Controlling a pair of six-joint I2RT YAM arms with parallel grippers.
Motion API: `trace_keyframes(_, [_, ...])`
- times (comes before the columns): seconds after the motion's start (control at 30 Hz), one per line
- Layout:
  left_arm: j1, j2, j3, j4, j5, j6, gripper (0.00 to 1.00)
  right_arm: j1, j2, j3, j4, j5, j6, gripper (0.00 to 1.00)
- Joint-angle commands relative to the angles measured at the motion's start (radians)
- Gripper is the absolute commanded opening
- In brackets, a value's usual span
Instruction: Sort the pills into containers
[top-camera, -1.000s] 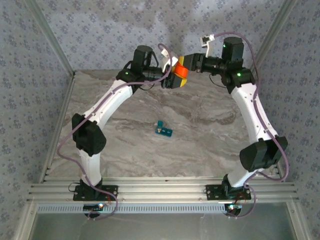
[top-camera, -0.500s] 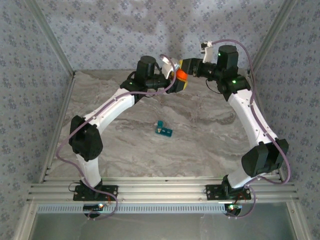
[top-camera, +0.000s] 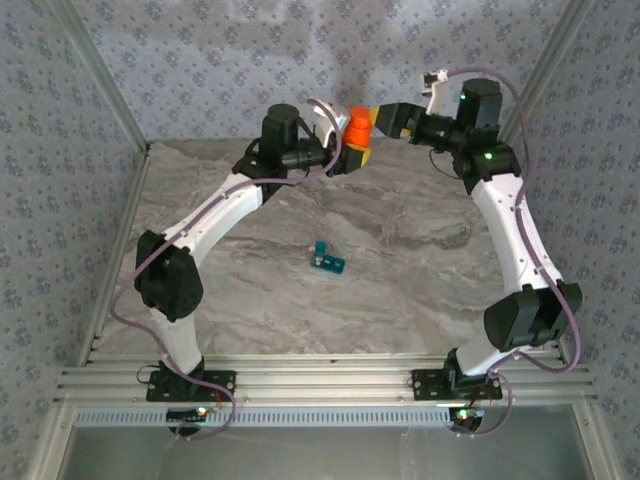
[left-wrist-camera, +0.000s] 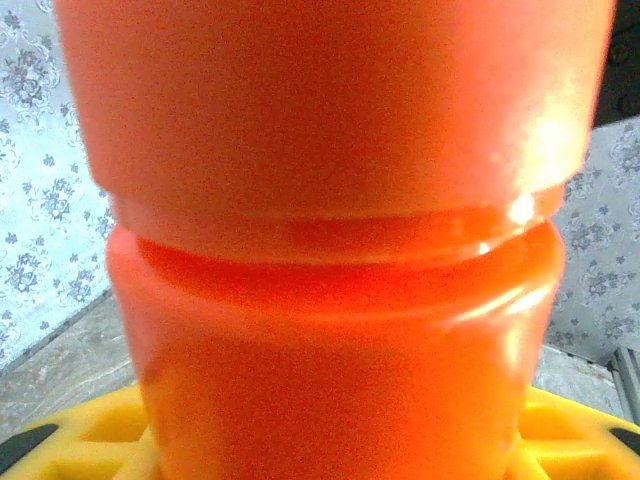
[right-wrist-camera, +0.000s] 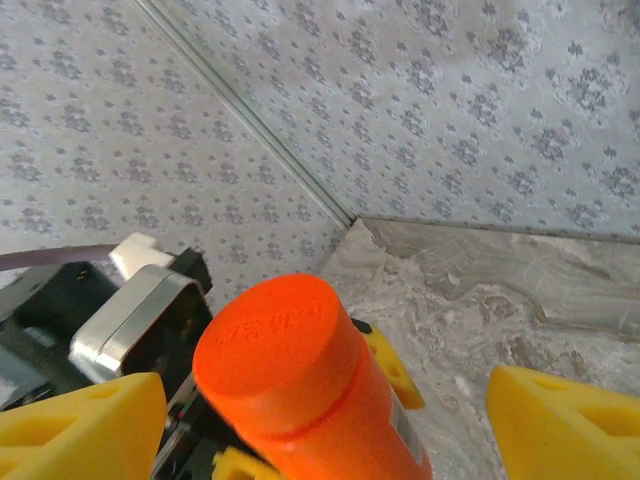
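Note:
An orange cylindrical bottle (top-camera: 354, 128) with its orange cap (right-wrist-camera: 272, 352) on is held high above the far edge of the table. My left gripper (top-camera: 347, 152) is shut on its body, whose wide orange wall (left-wrist-camera: 330, 250) rises between the yellow fingers (left-wrist-camera: 85, 440). My right gripper (top-camera: 378, 122) is open, with its yellow fingertips (right-wrist-camera: 80, 425) standing on either side of the cap and clear of it. The teal pill box, the containers (top-camera: 327, 261), lies mid-table with one lid raised. The pills are out of view.
The marble tabletop (top-camera: 420, 280) spreads round the pill box. Patterned walls (top-camera: 200, 60) close in the back and sides, meeting in a corner behind the bottle (right-wrist-camera: 345, 215). A metal rail (top-camera: 320, 380) runs along the near edge.
The right gripper has opened off the bottle's cap and drawn back to the right. Both arms are at about the same height as before, and the bottle sits about where it was.

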Motion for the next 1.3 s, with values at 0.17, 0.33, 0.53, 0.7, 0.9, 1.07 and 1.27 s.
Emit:
trace_keyframes(0.17, [0.027, 0.002, 0.116, -0.07, 0.234, -0.015, 0.0, -0.056, 0.071, 0.161, -0.085, -0.235, -0.047, 0.84])
trace_keyframes(0.33, [0.028, 0.03, 0.188, -0.168, 0.295, 0.004, 0.0, -0.056, 0.138, 0.249, -0.136, -0.296, -0.064, 0.83])
trace_keyframes(0.53, [0.029, 0.043, 0.226, -0.215, 0.335, 0.007, 0.0, -0.042, 0.161, 0.295, -0.141, -0.332, -0.07, 0.83])
trace_keyframes(0.7, [0.024, 0.055, 0.247, -0.246, 0.353, 0.007, 0.0, -0.02, 0.16, 0.297, -0.145, -0.339, -0.074, 0.83])
trace_keyframes(0.9, [0.016, 0.063, 0.264, -0.261, 0.356, 0.011, 0.0, 0.002, 0.159, 0.296, -0.169, -0.335, -0.088, 0.81])
trace_keyframes(1.07, [0.012, 0.066, 0.276, -0.272, 0.356, 0.016, 0.0, 0.016, 0.156, 0.295, -0.19, -0.332, -0.097, 0.77])
trace_keyframes(1.27, [0.009, 0.066, 0.282, -0.275, 0.355, 0.018, 0.0, 0.024, 0.143, 0.279, -0.203, -0.321, -0.111, 0.59])
